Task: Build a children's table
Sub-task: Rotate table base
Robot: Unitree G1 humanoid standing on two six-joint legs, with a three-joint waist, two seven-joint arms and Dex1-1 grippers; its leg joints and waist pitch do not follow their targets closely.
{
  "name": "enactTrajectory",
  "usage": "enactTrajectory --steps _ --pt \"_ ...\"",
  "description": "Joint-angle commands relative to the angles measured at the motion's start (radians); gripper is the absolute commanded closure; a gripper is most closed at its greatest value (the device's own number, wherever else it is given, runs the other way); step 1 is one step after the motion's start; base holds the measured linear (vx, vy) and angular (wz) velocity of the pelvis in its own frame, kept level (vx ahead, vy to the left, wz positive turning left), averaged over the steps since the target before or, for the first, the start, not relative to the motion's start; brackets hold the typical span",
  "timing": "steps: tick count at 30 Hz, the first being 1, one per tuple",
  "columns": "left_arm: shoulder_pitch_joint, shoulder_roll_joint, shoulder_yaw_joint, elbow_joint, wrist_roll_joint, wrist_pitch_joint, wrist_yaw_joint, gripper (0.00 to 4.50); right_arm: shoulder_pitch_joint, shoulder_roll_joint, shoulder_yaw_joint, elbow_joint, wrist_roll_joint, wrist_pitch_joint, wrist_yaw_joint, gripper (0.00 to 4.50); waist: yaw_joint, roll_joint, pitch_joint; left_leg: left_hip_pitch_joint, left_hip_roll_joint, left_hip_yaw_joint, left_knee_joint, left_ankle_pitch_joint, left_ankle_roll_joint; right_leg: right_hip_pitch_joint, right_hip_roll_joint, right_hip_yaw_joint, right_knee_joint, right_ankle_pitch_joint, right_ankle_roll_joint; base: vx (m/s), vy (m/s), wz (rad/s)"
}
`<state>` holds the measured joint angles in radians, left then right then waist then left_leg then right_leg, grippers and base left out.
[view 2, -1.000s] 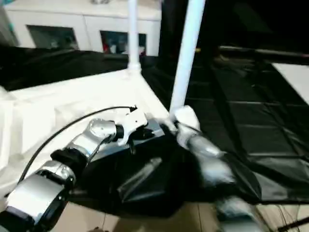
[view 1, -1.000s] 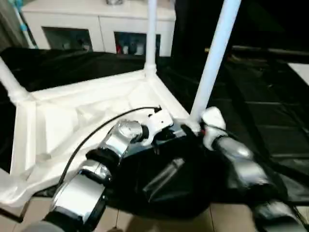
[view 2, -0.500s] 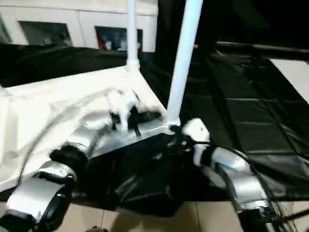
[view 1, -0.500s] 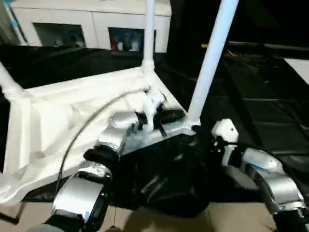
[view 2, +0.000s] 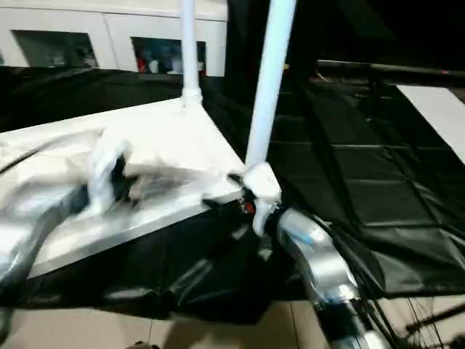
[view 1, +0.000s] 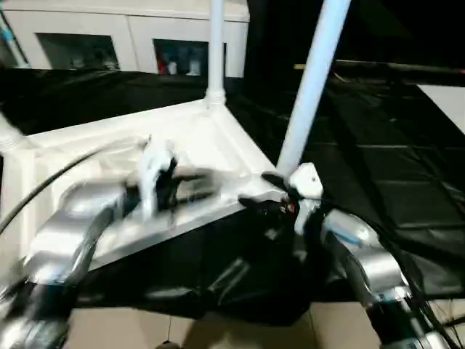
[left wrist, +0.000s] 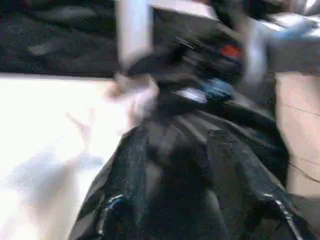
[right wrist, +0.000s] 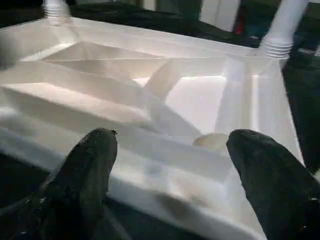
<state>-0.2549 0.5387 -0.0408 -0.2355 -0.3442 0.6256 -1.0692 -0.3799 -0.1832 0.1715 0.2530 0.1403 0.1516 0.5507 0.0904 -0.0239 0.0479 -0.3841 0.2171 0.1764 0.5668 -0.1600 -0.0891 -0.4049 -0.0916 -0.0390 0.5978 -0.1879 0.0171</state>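
We see the children's table [view 1: 182, 145] lying upside down on a black sheet [view 1: 378, 189], its ribbed underside facing up. Two white legs stand in its corner sockets: the near leg [view 1: 309, 87] and the far leg [view 1: 215, 43], both cut off by the top edge of the head views. A third socket [view 1: 9, 134] shows at the left edge, its leg mostly out of frame.

Our right gripper [view 1: 265, 190] sits at the table's near corner, just beside the base of the near leg. Its two black fingers [right wrist: 82, 175] stand wide apart with nothing between them, pointing over the table's rim at the ribs.

Our left gripper [view 1: 190, 185] hovers over the underside, heavily smeared by motion. Its fingers [left wrist: 132, 170] look parted, but we cannot tell how far.

A white cabinet [view 1: 131, 40] with glass doors stands behind, its contents too small to make out.
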Motion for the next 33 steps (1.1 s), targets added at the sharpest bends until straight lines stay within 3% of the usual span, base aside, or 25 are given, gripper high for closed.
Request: enactTrajectory --steps 1,4,7,9,10,11,14,17,23,28,33 --pt "0.041 -0.003 -0.052 -0.090 -0.040 0.072 0.006 2.07 -0.039 0.004 -0.033 0.058 -0.037 -0.012 -0.082 0.61 -0.008 0.020 -0.058 0.029 0.007 0.011 -0.070 -0.224 -0.034 0.035 -0.018 0.024 -0.045 -0.091 -0.209 0.000 0.000 0.00" --pt "0.080 -0.005 -0.096 -0.112 0.006 0.097 0.034 1.80 -0.074 0.010 -0.047 0.106 -0.045 -0.013 -0.124 0.61 -0.009 0.020 -0.055 0.028 0.002 0.012 -0.070 -0.252 -0.047 0.035 -0.013 0.026 -0.051 -0.122 -0.178 0.000 0.000 0.00" --pt "0.100 0.000 -0.135 -0.114 0.074 0.128 0.089 1.46 -0.097 0.015 -0.053 0.137 -0.053 -0.023 -0.144 0.61 -0.012 0.013 -0.056 0.025 0.001 0.010 -0.068 -0.262 -0.047 0.038 -0.015 0.027 -0.053 -0.144 -0.148 0.000 0.000 0.00" --pt "0.103 -0.019 -0.165 -0.052 0.181 0.117 0.220 1.35 -0.122 0.020 -0.055 0.180 -0.076 -0.047 -0.173 0.61 -0.012 0.015 -0.054 0.024 0.002 0.009 -0.066 -0.277 -0.050 0.033 -0.016 0.028 -0.057 -0.185 -0.131 0.000 0.000 0.00" --pt "0.103 -0.021 -0.170 -0.042 0.196 0.114 0.250 1.29 -0.129 0.022 -0.058 0.194 -0.079 -0.053 -0.179 0.61 -0.010 0.007 -0.054 0.024 -0.001 0.009 -0.065 -0.287 -0.050 0.034 -0.017 0.028 -0.059 -0.222 -0.119 0.000 0.000 0.00" --pt "0.104 -0.026 -0.173 -0.022 0.217 0.116 0.310 1.23 -0.146 0.021 -0.066 0.226 -0.086 -0.067 -0.198 0.61 -0.008 0.010 -0.056 0.024 -0.001 0.008 -0.065 -0.288 -0.049 0.035 -0.019 0.028 -0.059 -0.234 -0.117 0.000 0.000 0.00" --pt "0.106 -0.044 -0.163 0.000 0.239 0.114 0.368 1.00 -0.177 0.006 -0.089 0.279 -0.087 -0.080 -0.237 0.61 -0.005 0.008 -0.058 0.027 0.000 0.007 -0.063 -0.286 -0.049 0.029 -0.017 0.027 -0.060 -0.235 -0.118 0.000 0.000 0.00" --pt "0.112 -0.058 -0.159 0.008 0.250 0.105 0.389 0.75 -0.202 -0.012 -0.108 0.322 -0.091 -0.089 -0.267 0.61 -0.003 0.009 -0.060 0.024 -0.001 0.008 -0.060 -0.258 -0.046 0.030 -0.014 0.026 -0.053 -0.180 -0.135 0.000 0.000 0.00" --pt "0.115 -0.114 -0.195 0.055 0.302 0.052 0.481 0.33 -0.306 -0.119 -0.175 0.477 -0.111 -0.138 -0.342 0.61 0.004 0.003 -0.065 0.018 -0.003 0.010 -0.050 -0.212 -0.030 0.038 -0.015 0.024 -0.045 -0.117 -0.143 0.000 0.000 0.00" --pt "0.110 -0.125 -0.209 0.072 0.318 0.031 0.509 0.06 -0.344 -0.168 -0.192 0.543 -0.115 -0.168 -0.358 0.61 0.014 -0.001 -0.067 0.016 -0.005 0.011 -0.045 -0.197 -0.026 0.039 -0.014 0.021 -0.042 -0.108 -0.141 0.000 0.000 0.00" --pt "0.106 -0.139 -0.211 0.077 0.328 0.006 0.521 0.06 -0.394 -0.231 -0.200 0.647 -0.124 -0.220 -0.361 0.61 0.005 -0.006 -0.066 0.011 -0.008 0.010 -0.041 -0.236 -0.028 0.039 -0.014 0.017 -0.045 -0.159 -0.135 0.000 0.000 0.00"
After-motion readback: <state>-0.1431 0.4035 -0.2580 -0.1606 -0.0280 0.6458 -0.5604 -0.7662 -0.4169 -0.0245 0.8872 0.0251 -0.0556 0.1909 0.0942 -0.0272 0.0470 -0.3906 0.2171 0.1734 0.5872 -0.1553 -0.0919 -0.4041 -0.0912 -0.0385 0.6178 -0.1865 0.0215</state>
